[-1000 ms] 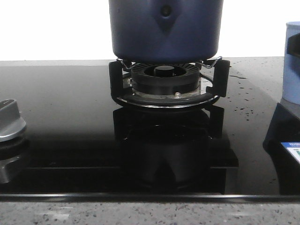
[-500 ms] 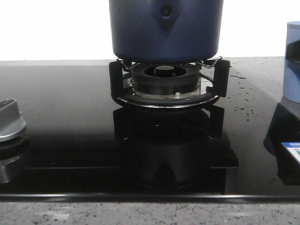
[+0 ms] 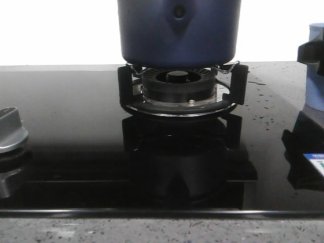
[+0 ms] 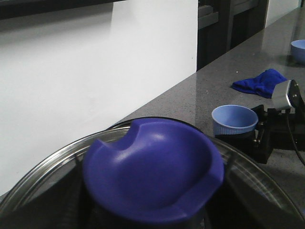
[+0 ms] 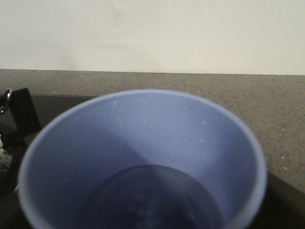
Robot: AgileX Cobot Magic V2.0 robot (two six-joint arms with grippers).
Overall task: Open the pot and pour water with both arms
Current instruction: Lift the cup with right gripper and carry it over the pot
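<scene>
The pot (image 3: 178, 31) is finished in a matte navy coating, smooth all over, with a round rivet on its bracket. Under it, a black burner (image 3: 177, 83) with thin shiny wire supports is seen, sat on a super glossy black glass cooktop (image 3: 71, 131) where everything gets mirrored. A brushed metal knob (image 3: 11, 130) is noted too. The lid (image 4: 33, 183) looks like clear glass with a steel rim, topped by a smooth blue plastic knob (image 4: 152, 171). The countertop (image 4: 224, 76) is speckled grey stone, the pale blue cup (image 5: 143, 157) is smooth and matte-ish, and a soft blue cloth (image 4: 259, 82) is crumpled.

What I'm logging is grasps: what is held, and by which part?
Cannot be told: the right gripper is at the pale blue cup, its closure hidden; left fingers unseen.
</scene>
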